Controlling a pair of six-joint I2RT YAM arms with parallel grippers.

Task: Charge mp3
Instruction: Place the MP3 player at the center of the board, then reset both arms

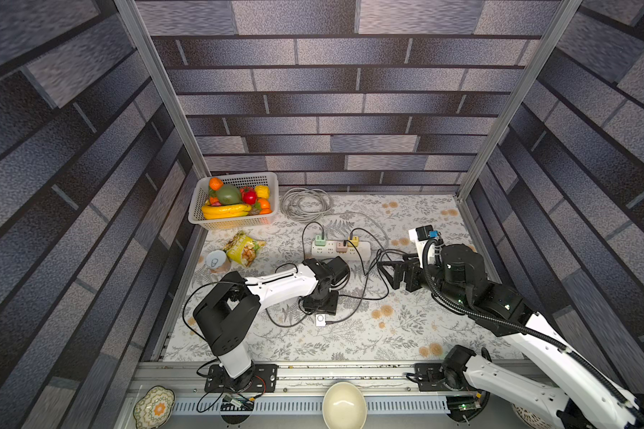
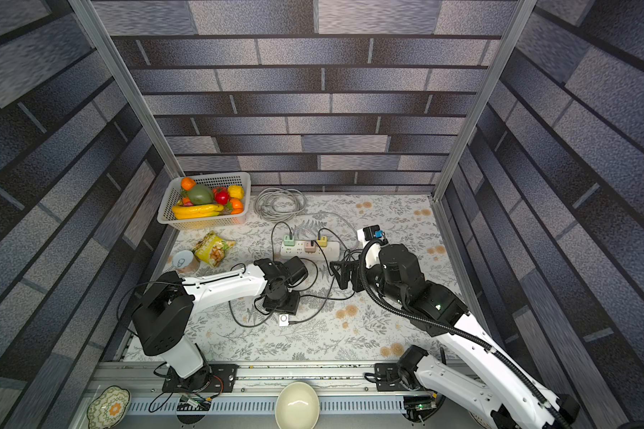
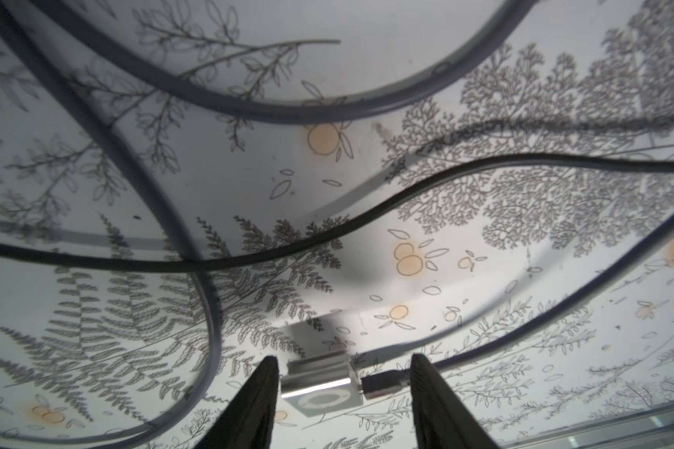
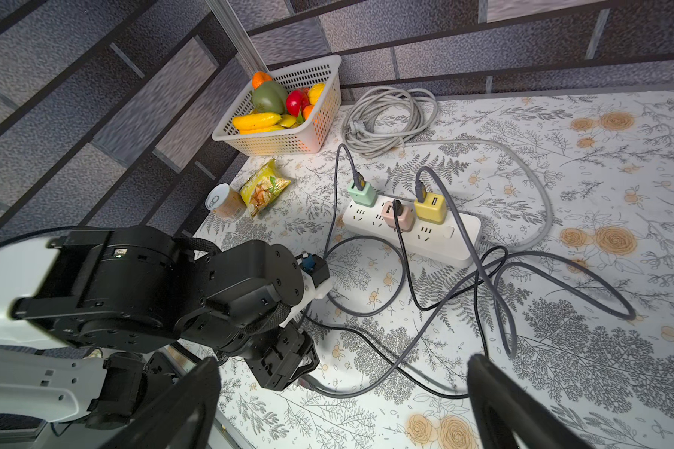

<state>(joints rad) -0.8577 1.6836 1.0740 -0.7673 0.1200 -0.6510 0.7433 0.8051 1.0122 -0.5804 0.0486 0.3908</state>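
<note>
The mp3 (image 1: 320, 319) (image 2: 283, 319) is a small silver square with a ring control, lying flat on the floral cloth. A dark cable plug (image 3: 384, 384) sits in its side. My left gripper (image 3: 344, 357) (image 1: 319, 302) points down just above it, open. The mp3 (image 3: 320, 388) and its plug show between the two black fingers (image 3: 263, 400), and neither finger clamps them. The cable runs back toward the white power strip (image 1: 341, 250) (image 4: 413, 229), which carries green, pink and yellow chargers. My right gripper (image 4: 345, 363) (image 1: 389, 275) hovers near the strip, wide open and empty.
Loose dark cables (image 1: 365, 282) loop across the cloth between both arms. A coiled grey cord (image 1: 305, 204) and a white fruit basket (image 1: 268, 219) stand at the back. A snack bag (image 1: 244, 248) and a can (image 1: 216, 262) lie at the left. Two bowls (image 1: 344, 405) sit by the front rail.
</note>
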